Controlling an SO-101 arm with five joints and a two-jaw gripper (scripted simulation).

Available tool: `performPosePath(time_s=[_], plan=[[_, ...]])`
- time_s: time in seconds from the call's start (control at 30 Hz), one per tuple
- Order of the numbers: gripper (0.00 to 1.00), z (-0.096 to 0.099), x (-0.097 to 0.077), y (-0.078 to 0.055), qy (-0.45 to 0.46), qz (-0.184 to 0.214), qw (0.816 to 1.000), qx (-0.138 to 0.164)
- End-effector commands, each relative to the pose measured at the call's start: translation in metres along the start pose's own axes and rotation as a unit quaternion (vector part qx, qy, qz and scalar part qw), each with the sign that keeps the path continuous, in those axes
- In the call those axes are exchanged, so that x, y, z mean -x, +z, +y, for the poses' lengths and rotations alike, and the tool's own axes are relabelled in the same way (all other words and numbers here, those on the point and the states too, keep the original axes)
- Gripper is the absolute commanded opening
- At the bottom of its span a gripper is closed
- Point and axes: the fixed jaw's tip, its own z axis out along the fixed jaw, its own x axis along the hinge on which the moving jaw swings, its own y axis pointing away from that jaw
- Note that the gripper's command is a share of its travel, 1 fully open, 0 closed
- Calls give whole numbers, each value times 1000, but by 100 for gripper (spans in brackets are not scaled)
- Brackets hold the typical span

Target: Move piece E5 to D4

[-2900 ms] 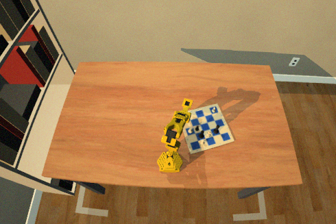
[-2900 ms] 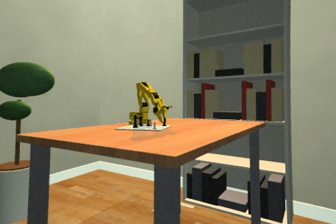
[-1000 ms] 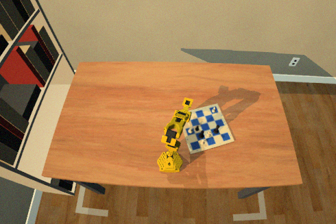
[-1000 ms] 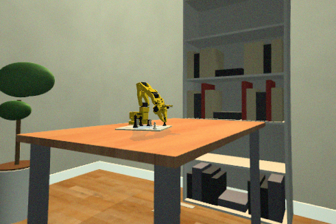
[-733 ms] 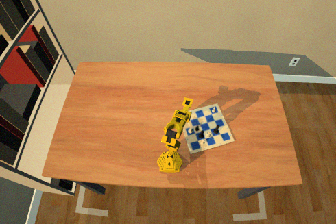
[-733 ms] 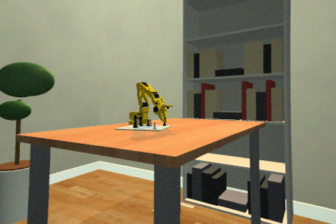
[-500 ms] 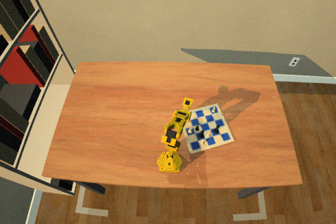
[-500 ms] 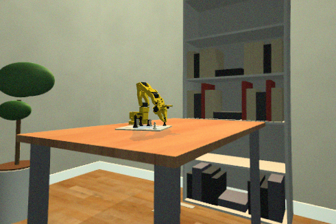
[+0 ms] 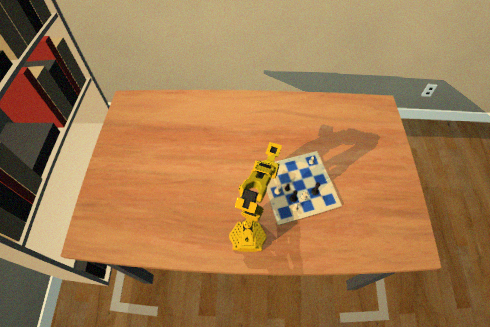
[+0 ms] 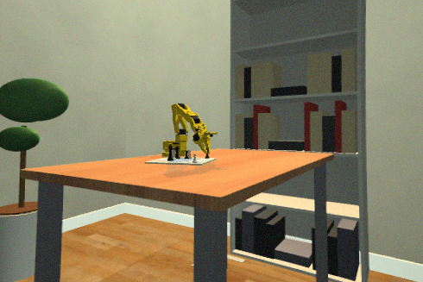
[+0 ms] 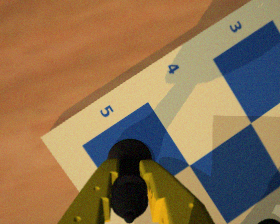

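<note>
A black chess piece sits over the blue corner square beside the edge label 5. My gripper is shut on it, with one yellow finger on each side of it. I cannot tell whether the piece's base touches the board. The blue-and-cream board lies on the wooden table. Labels 4 and 3 run along the same edge. In the top view the arm hides the held piece.
Other pieces stand mid-board: black ones and white ones. From the side I see three black pieces and a small white one. The arm's base sits left of the board.
</note>
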Motion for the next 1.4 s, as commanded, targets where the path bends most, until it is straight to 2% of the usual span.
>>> performPosePath(time_s=[0.0,0.4,0.8,0.87,1.17,1.37], plan=[[0,-2,0,0,7,4,1000,-3],[0,-4,4,-7,7,3,1000,-4],[0,-5,19,-31,7,3,1000,-5],[0,-5,19,-31,7,3,1000,-5],[0,-5,30,-51,7,3,1000,-5],[0,-5,35,-59,7,3,1000,-5]])
